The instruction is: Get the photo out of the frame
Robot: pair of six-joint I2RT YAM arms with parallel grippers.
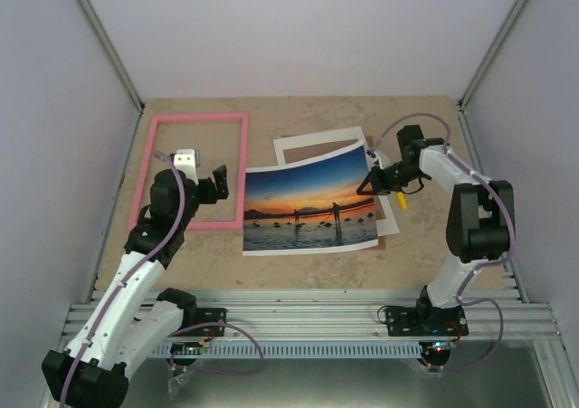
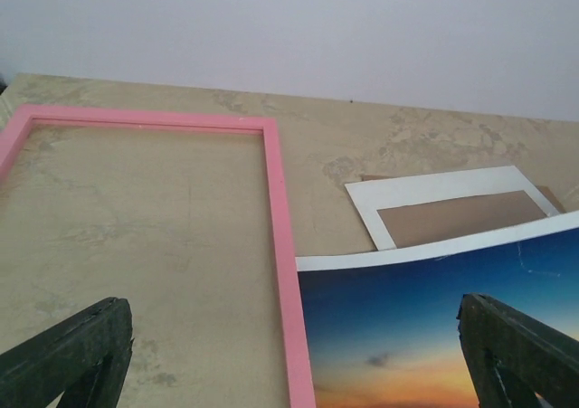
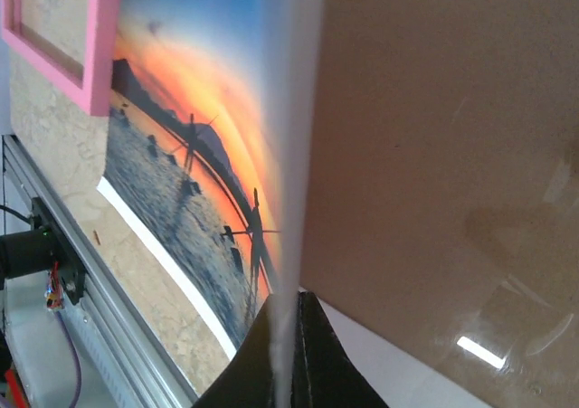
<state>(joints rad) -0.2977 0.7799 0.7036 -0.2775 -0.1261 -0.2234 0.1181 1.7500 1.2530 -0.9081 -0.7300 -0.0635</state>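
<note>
The pink frame [image 1: 194,118] lies flat and empty at the table's left, bare table showing through it; it also shows in the left wrist view [image 2: 280,245] and the right wrist view [image 3: 99,46]. The sunset photo [image 1: 308,204] lies outside it, its left edge against the frame's right bar. My right gripper [image 1: 371,184] is shut on the photo's right edge, which is lifted and curled [image 3: 190,155]; its fingertips [image 3: 289,354] pinch the sheet. My left gripper [image 1: 201,177] is open and empty, hovering over the frame's right bar [image 2: 294,363], next to the photo [image 2: 425,317].
The white mat border [image 1: 298,146] lies on the brown backing board [image 1: 330,147] behind and under the photo's right part, seen also from the left wrist [image 2: 425,189] and right wrist [image 3: 434,155]. Grey walls enclose the table; a metal rail [image 1: 308,313] runs along the near edge.
</note>
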